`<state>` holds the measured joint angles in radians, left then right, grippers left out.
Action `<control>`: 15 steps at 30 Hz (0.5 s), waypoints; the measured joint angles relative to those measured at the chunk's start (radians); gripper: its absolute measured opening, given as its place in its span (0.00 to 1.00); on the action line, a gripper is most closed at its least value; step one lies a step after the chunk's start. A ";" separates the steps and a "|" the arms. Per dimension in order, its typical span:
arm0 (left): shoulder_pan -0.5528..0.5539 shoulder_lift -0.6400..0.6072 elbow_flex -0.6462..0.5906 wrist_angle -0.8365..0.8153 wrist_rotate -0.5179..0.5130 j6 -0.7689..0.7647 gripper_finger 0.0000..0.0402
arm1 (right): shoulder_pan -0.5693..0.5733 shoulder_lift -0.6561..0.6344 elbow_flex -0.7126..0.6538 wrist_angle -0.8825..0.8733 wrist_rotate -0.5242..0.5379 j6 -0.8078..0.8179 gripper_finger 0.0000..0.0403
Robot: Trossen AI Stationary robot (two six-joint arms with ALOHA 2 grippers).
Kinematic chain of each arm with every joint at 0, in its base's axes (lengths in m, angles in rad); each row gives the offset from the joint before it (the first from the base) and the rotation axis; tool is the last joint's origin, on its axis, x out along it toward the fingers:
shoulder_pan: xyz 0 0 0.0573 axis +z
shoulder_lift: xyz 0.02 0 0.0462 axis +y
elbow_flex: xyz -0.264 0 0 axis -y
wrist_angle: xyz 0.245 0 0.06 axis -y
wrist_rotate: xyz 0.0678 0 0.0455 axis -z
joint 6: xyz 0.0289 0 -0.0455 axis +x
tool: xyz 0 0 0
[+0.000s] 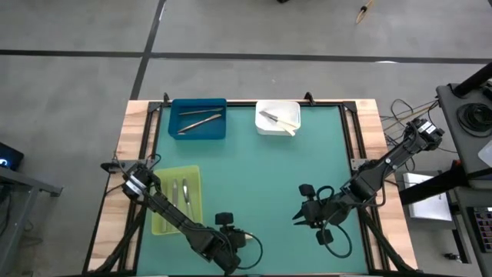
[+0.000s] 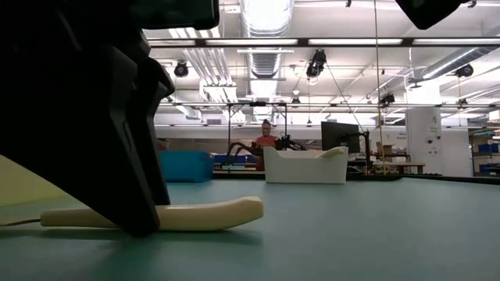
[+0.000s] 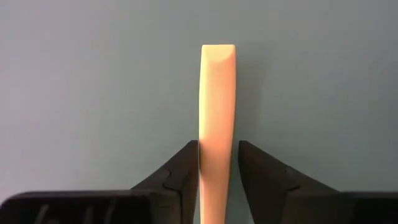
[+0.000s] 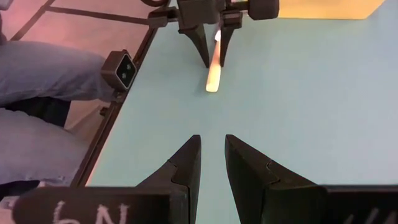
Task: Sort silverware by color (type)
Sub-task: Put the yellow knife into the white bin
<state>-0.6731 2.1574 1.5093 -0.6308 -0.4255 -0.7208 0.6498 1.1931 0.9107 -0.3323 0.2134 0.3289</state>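
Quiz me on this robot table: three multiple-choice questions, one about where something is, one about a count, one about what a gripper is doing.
1. Where does the white tray sit?
A. far edge, beside the blue tray
B. near edge, between the arms
C. on the yellow-green tray

2. How many utensils lie in the blue tray?
A. none
B. two
C. five

3. What is the left gripper doing?
A. hanging high over the white tray
B. straddling a pale-handled knife on the mat
C. resting inside the blue tray

Answers: 1 A, the high view shows them side by side. 2 B, two slim pieces show there. 3 B, the left wrist view shows fingers either side of the handle.
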 joint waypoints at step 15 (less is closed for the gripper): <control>0.001 0.000 0.003 0.002 -0.003 -0.003 0.09 | 0.000 0.000 -0.054 0.087 0.023 -0.038 0.16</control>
<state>-0.6724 2.1578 1.5122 -0.6284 -0.4290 -0.7238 0.6498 1.1931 0.8570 -0.2456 0.2368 0.2904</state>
